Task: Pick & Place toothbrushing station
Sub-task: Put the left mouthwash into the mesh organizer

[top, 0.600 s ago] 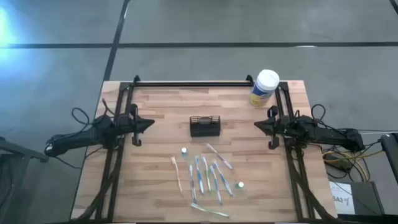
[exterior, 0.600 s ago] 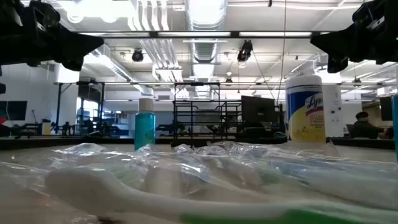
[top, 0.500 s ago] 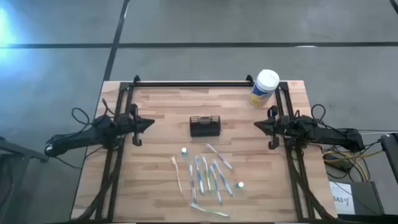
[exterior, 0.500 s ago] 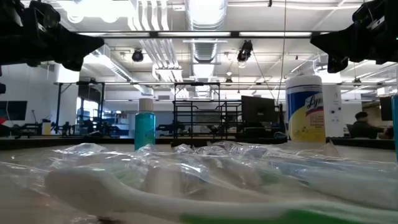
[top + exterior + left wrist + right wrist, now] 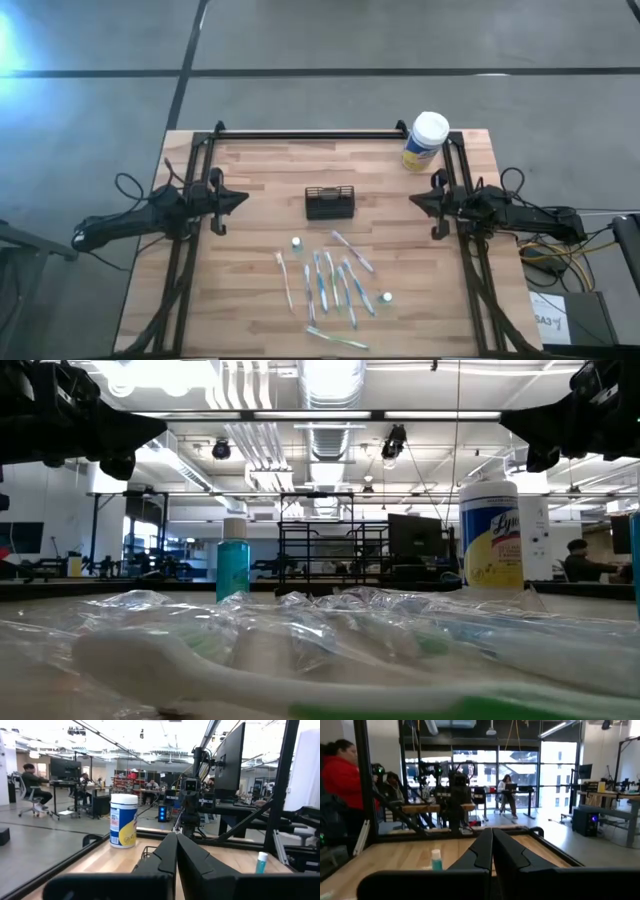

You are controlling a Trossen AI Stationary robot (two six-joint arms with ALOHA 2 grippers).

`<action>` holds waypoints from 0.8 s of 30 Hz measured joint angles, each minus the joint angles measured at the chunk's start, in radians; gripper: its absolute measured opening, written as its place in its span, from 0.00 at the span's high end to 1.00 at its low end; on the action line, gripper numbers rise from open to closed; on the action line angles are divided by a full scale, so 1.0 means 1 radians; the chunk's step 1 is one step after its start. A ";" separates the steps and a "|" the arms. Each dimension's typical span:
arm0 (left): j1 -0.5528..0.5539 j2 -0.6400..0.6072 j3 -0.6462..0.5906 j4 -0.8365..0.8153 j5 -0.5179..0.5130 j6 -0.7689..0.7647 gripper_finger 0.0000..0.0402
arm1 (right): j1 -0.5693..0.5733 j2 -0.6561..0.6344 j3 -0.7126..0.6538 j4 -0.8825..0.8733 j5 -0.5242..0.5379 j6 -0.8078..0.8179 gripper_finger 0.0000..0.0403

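Note:
The toothbrushing station (image 5: 330, 202), a small black slatted caddy, stands on its base at the middle of the wooden table; the low view shows it (image 5: 316, 550) behind the brushes. Several toothbrushes (image 5: 333, 283) in clear wrappers lie loose on the table nearer the front edge. My left gripper (image 5: 246, 198) hovers shut near the table's left edge, level, pointing at the caddy. My right gripper (image 5: 412, 202) hovers shut near the right edge, also pointing at the caddy. Both hold nothing; their shut fingers show in the wrist views (image 5: 176, 851) (image 5: 492, 847).
A yellow wipes canister with a white lid (image 5: 425, 141) stands at the far right corner. Two small teal bottles (image 5: 297, 243) (image 5: 386, 297) stand among the brushes. A black frame rail (image 5: 310, 133) runs along the far edge. People sit at desks in the room behind.

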 joint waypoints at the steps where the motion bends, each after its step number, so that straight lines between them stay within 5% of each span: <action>1: 0.000 0.000 0.000 0.000 0.000 0.000 0.97 | 0.000 0.001 0.000 0.016 0.000 0.010 0.98; 6: 0.000 0.000 0.000 -0.001 0.000 0.001 0.97 | 0.000 0.000 0.004 0.143 -0.003 0.059 0.98; 12: 0.000 0.000 0.000 -0.005 0.000 -0.001 0.97 | -0.001 0.056 0.140 0.031 0.031 0.080 0.98; 24: 0.000 0.001 0.000 -0.045 0.000 -0.041 0.97 | 0.014 0.548 0.628 -0.477 0.029 0.086 0.98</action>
